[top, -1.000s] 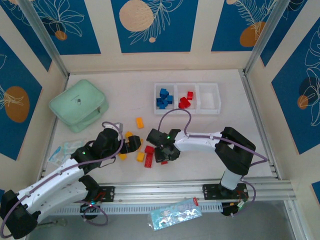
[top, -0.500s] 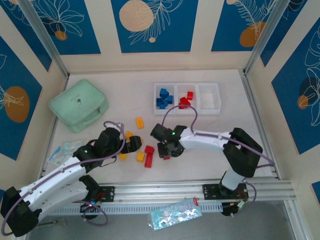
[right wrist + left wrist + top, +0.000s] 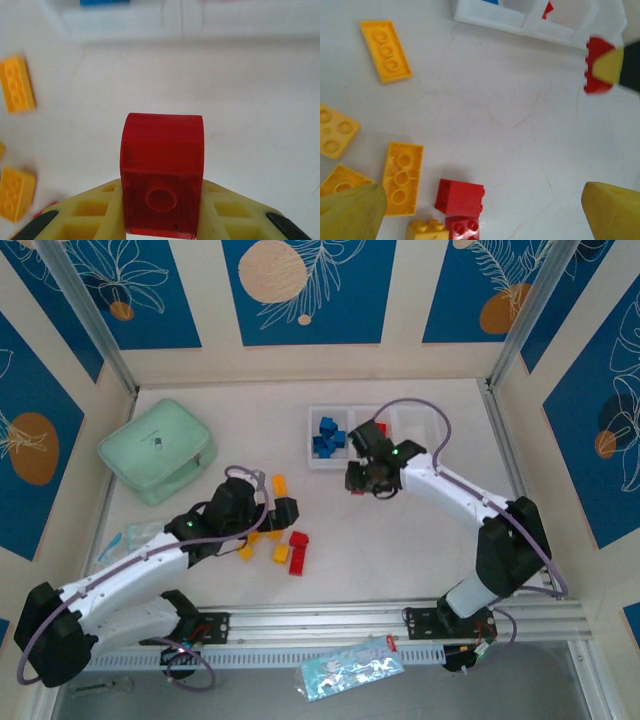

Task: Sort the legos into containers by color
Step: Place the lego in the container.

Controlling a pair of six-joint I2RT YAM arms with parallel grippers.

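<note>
My right gripper is shut on a red brick and hangs just in front of the white tray. Its left compartment holds blue bricks. A red brick shows in the middle compartment behind my arm. The right compartment looks bare. My left gripper stands open over loose bricks, its yellow fingers wide apart above two red bricks and several yellow ones. On the table lie red bricks and yellow bricks.
A mint green zip case sits at the back left. A plastic packet lies at the left edge and another lies beyond the front metal rail. Frame posts flank the table.
My right gripper rose from the loose pile with a red brick and swung back to the tray's front. My left gripper shifted slightly right over the pile.
</note>
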